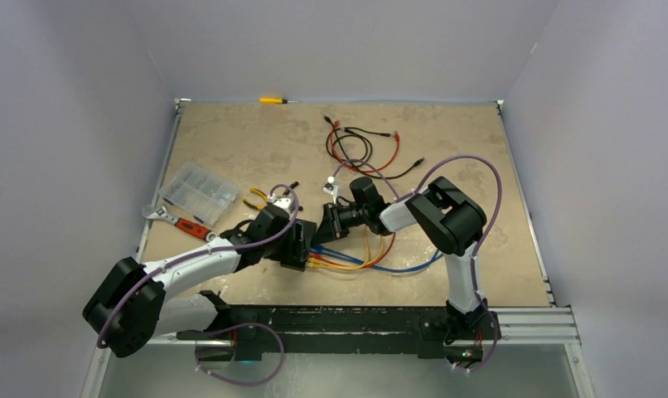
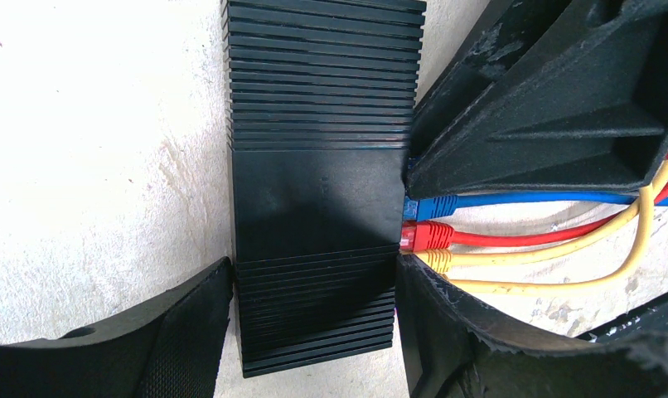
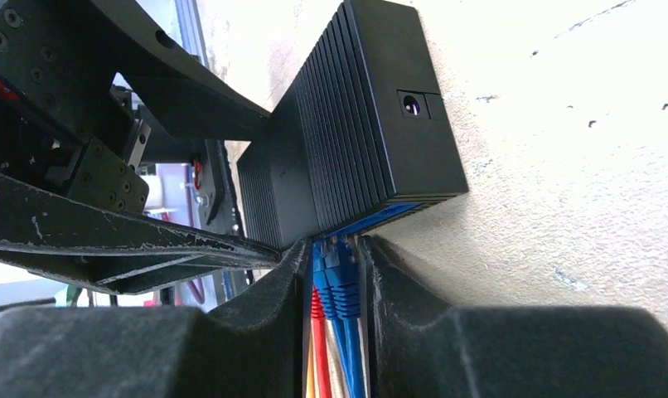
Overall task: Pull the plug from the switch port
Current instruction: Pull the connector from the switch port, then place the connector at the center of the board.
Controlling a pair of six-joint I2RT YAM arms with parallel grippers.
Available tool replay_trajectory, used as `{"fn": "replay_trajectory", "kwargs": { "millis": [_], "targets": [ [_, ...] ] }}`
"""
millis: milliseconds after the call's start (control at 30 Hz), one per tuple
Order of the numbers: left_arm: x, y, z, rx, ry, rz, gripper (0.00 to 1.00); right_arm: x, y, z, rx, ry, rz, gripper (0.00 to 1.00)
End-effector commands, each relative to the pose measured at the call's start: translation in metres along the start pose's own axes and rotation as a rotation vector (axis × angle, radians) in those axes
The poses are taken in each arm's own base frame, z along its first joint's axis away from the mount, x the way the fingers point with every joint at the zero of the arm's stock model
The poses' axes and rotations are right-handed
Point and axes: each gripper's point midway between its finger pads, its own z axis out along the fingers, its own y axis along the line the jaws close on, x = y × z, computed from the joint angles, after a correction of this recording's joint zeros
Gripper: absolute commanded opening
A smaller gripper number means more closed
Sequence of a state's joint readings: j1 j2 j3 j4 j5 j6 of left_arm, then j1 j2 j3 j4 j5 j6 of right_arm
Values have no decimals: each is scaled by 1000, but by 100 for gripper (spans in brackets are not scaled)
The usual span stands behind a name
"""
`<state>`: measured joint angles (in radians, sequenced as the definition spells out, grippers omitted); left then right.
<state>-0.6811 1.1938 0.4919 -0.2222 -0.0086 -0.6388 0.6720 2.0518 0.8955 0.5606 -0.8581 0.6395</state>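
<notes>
Switch (image 2: 318,191) - flat black ribbed box - lies flat on the desk (image 1: 480,149), about mid-width and nearer the near edge than the far one. In the top view it is mostly hidden under the two wrists.

Left fingers (image 2: 173,340) straddle one end of the switch, one on each long side and pressed against it - clenched on the box.

The port face points toward the right edge of the desk. The blue plug (image 2: 426,206), red plug (image 2: 422,236) and yellow plug (image 2: 434,261) are all seated, and their cables (image 1: 372,265) trail toward the near right.

Right fingers (image 3: 447,332) are closed to a narrow slot right at the port face, grasping the blue plug; the red cable runs outside the fingers, beyond the slot. A round socket (image 3: 412,104) sits on the switch's end face.

Clear compartment box (image 1: 200,191) and red-handled wrench (image 1: 181,220) are by the left edge. Yellow screwdriver (image 1: 273,100) lies at the far edge, and the red and black leads (image 1: 364,145) are far centre.
</notes>
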Motion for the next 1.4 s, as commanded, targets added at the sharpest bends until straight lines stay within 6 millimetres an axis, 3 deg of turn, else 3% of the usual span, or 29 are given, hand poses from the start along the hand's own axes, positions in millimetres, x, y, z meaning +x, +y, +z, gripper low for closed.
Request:
{"fn": "replay_trajectory", "kwargs": {
  "millis": [0,300,600,1000,1367],
  "targets": [
    [9,10,4,-46,33,14,0,19,-36,7,131,32,37,23],
    [7,11,3,-57,20,-3,0,22,-34,1,147,33,22,0],
    [7,18,4,-99,7,-38,0,28,-29,-6,148,46,17,0],
    [7,43,-4,-238,-17,-91,0,36,-28,-21,184,43,8,0],
    [6,44,-4,-244,-25,-97,0,30,-30,-39,236,17,-6,0]
  ]
}}
